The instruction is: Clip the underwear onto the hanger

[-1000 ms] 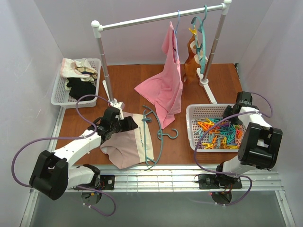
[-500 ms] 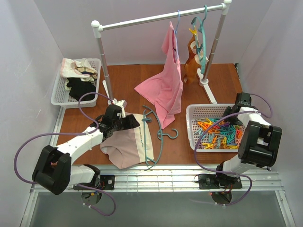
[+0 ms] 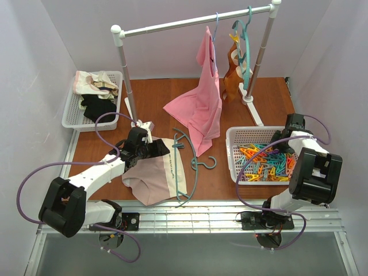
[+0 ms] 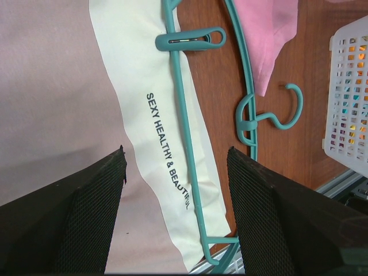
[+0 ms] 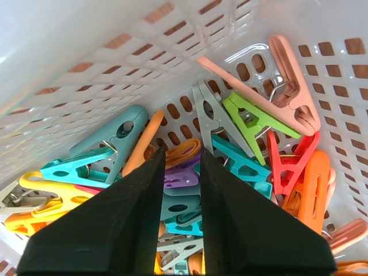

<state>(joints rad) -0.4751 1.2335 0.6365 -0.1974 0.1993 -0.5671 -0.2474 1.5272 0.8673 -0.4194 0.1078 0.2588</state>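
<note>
Underwear (image 3: 150, 179) lies flat on the tabletop (image 3: 155, 98) at lower centre, its cream strip under the teal hanger (image 3: 193, 172). Left claw (image 4: 176, 150) hangs above it, spread wide, empty. Right claw (image 5: 183, 152), barely parted, holds nothing over the peg basket (image 3: 232, 138); from above its tips are hard to make out.

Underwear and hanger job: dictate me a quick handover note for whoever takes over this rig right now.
Left gripper: open, empty, above the cream strip of the underwear.
Right gripper: fingers close together inside the clothespin basket; can't tell if it holds one.
The underwear lies flat, the teal hanger across its strip.
Done: one teal clothespin appears clipped over bar and strip at one end.
Left: clip the other end.
</note>
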